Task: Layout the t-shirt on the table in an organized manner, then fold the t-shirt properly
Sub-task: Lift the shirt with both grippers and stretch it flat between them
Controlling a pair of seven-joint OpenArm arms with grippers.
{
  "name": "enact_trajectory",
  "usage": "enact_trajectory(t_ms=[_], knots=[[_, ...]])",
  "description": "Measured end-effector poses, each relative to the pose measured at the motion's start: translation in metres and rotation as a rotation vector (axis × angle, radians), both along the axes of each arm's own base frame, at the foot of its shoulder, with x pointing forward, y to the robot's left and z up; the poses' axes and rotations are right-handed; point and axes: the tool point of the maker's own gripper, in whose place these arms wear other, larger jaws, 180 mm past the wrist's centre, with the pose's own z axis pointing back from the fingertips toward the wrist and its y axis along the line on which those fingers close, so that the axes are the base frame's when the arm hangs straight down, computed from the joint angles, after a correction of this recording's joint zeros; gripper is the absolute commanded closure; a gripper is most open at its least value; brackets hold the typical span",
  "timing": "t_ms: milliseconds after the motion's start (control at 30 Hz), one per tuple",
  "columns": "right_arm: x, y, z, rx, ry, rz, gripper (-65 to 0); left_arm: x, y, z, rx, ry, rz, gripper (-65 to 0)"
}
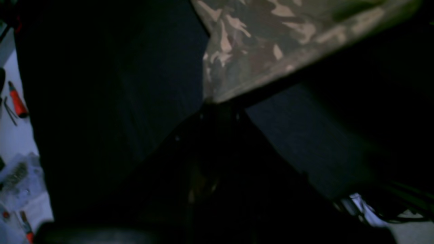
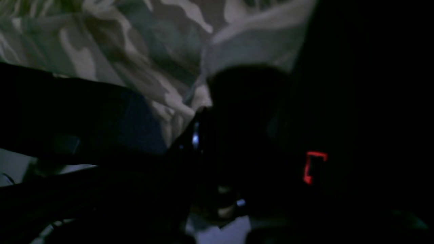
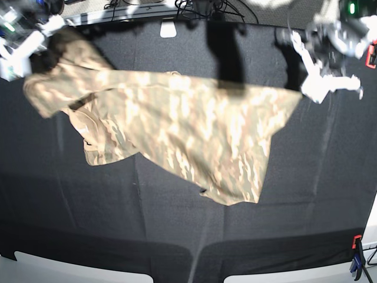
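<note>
Left gripper (image 3: 303, 93) pinches one corner of the camouflage t-shirt (image 3: 177, 127), jaws pressed together on the fabric. Right gripper (image 3: 36, 59) is clamped on the opposite end. Between the two grips the shirt hangs stretched and lifted, sagging down toward the black table (image 3: 177, 230) below

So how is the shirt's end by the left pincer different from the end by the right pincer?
The t-shirt narrows to one stretched point at the left pincer, but at the right pincer it bunches into a thick, rumpled wad. The left pincer's end has bare table beside it; the right pincer's end has folds and a sleeve drooping below it. Both pincers are shut on the t-shirt, holding its ends up.
</note>
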Motion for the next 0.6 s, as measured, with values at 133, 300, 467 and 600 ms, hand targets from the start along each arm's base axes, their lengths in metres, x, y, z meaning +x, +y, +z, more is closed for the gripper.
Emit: enact_trajectory(t_ms=[133, 300, 467, 600], knots=[[-0.025, -0.006, 0.000, 0.038, 0.069, -0.032, 0.0, -0.023, -0.002, -0.010, -0.003, 0.065, -0.004, 0.0], [-0.043, -0.008, -0.001, 0.042, 0.120, -0.040, 0.0, -0.050, -0.002, -0.023, -0.005, 0.151, -0.005, 0.0], [-0.056, -0.003, -0.006, 0.071, 0.143, -0.072, 0.0, -0.071, -0.004, -0.032, -0.016, 0.213, 0.004, 0.0], [-0.060, 0.012, -0.009, 0.156, 0.122, -0.116, 0.0, -0.082, -0.009, -0.036, -0.049, 0.244, 0.038, 0.0]])
